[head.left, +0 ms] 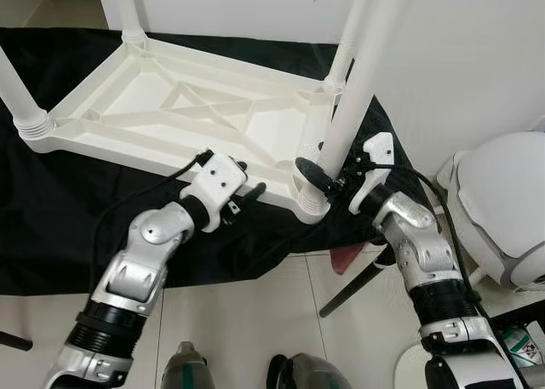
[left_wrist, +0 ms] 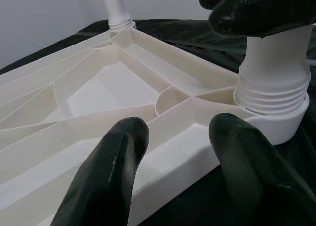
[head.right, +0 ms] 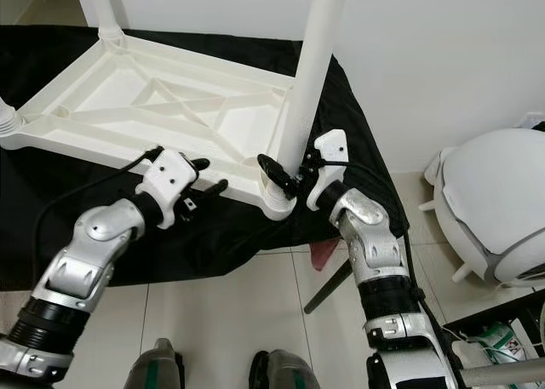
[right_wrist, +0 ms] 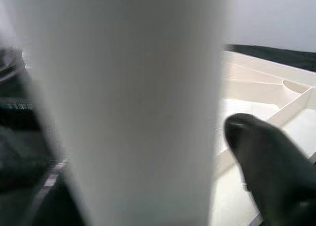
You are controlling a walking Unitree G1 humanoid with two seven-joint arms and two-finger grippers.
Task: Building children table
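A white plastic children's table (head.left: pixel 170 108) lies upside down on a black cloth (head.left: pixel 51 236), with white legs standing up from its corners. My right gripper (head.left: pixel 330 176) is open around the near-right leg (head.left: pixel 362 82) just above its threaded socket (left_wrist: pixel 274 87). In the right wrist view that leg (right_wrist: pixel 128 107) stands close in front, with one black finger (right_wrist: pixel 261 152) beside it. My left gripper (head.left: pixel 249 193) is open at the table's front rim, just left of that socket. Its two fingers (left_wrist: pixel 113 171) are spread over the rim.
Other legs rise at the back left (head.left: pixel 128 10), the left (head.left: pixel 21 100) and the back right (head.left: pixel 345 48). A rounded white object (head.left: pixel 502 210) stands on the tiled floor to the right. A black rod (head.left: pixel 353 291) and a red piece (head.left: pixel 345 257) lie by the cloth's edge.
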